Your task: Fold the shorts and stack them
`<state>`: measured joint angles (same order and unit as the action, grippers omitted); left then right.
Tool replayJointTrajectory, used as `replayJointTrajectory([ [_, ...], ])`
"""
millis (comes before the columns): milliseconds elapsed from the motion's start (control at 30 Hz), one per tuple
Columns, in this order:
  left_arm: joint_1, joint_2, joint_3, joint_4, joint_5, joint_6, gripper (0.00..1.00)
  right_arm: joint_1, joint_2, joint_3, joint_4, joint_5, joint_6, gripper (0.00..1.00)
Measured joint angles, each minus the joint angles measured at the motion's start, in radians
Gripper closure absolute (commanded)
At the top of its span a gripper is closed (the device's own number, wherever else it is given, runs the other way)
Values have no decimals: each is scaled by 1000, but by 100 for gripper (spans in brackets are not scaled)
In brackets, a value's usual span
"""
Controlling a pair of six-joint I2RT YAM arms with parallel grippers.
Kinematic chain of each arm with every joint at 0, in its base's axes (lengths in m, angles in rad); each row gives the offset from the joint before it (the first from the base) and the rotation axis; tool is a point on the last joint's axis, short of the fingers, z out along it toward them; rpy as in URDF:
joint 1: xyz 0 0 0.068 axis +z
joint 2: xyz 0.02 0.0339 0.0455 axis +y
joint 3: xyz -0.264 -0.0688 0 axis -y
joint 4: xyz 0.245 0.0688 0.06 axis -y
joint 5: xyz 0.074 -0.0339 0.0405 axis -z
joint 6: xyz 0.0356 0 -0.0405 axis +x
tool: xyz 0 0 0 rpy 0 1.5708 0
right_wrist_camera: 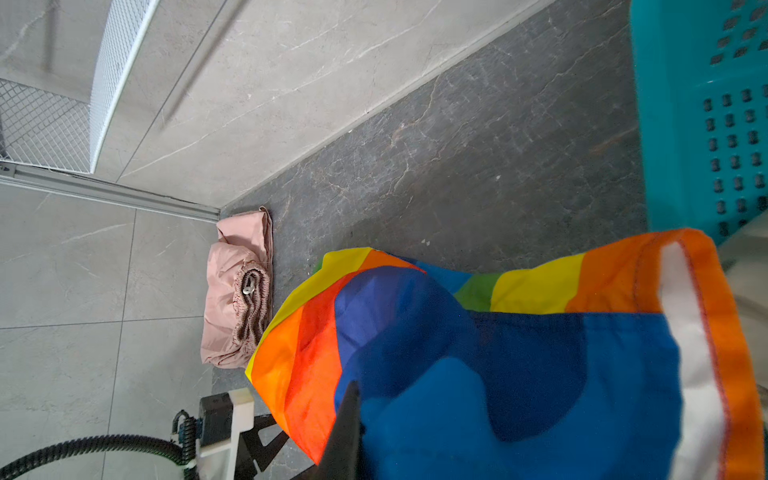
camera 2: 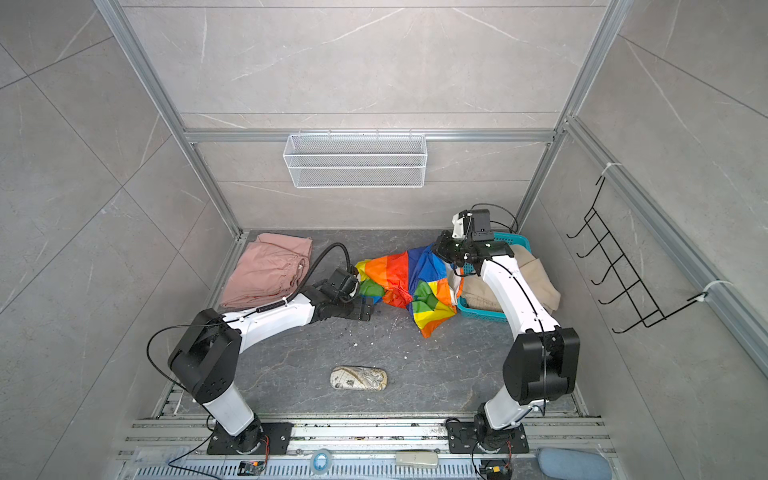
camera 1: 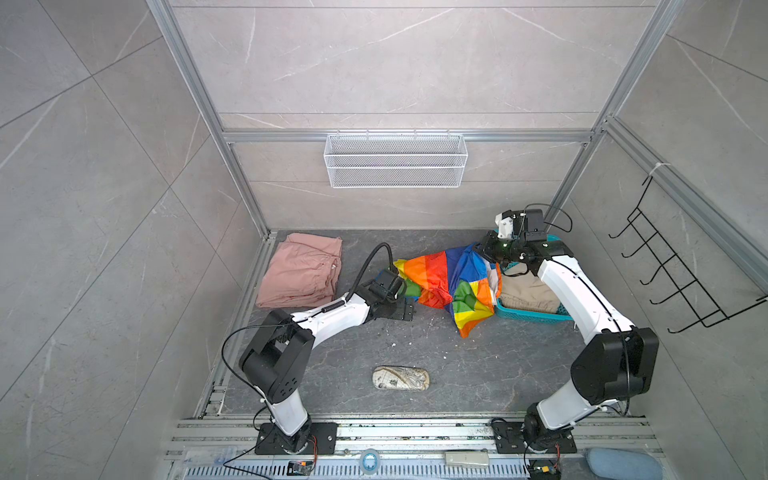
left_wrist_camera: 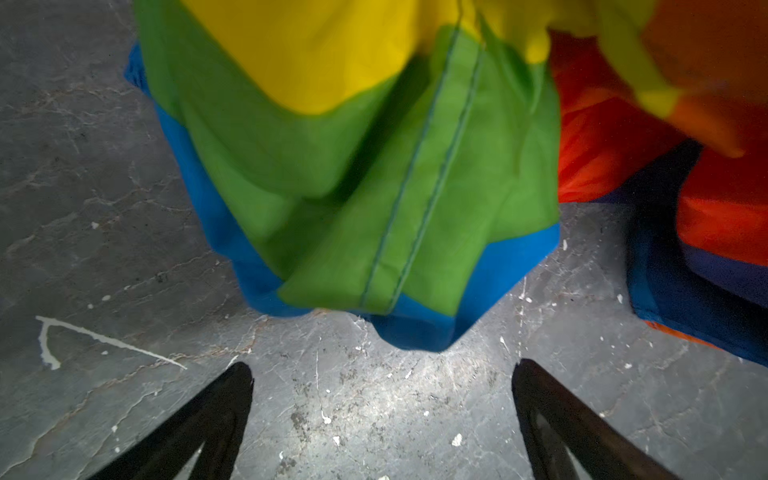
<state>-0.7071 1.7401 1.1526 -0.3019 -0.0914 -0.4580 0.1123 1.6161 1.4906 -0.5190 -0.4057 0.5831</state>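
The rainbow shorts (camera 1: pixel 449 286), crumpled against the basket (camera 1: pixel 536 316), are pinched at one edge by the right gripper (camera 1: pixel 481 248), seemingly for spreading, while the left gripper (left_wrist_camera: pixel 382 368) is held wide open, empty, near a hem.

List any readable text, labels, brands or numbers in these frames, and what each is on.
No text is legible in any view.
On the patterned pouch: a printed design, possibly with lettering, too small to read.
On the rainbow-striped shorts: a white strip along one edge, no writing visible.
On the grey device at the front rail: too small to read.
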Motion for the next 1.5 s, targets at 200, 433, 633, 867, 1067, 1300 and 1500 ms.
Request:
replayJointTrajectory([
  [200,0,154,129,13,-78,9,15,-1,0,-7,10,-22,0,89],
  [433,17,185,167,2,-100,51,73,-3,0,-2,6,-34,0,91],
  [633,120,11,180,-91,-43,111,100,-3,-6,102,-39,-44,0,94],
  [867,253,-212,393,-258,19,179,100,-3,-111,235,-69,-82,-3,97],
  [1067,270,-425,470,-329,72,182,100,-25,-259,445,-86,-116,-15,98],
  [1300,469,-526,514,-332,197,118,100,-44,-86,745,-140,-131,-20,94],
  [1500,634,-313,385,-243,371,14,100,-8,341,756,-212,-95,-73,92],
])
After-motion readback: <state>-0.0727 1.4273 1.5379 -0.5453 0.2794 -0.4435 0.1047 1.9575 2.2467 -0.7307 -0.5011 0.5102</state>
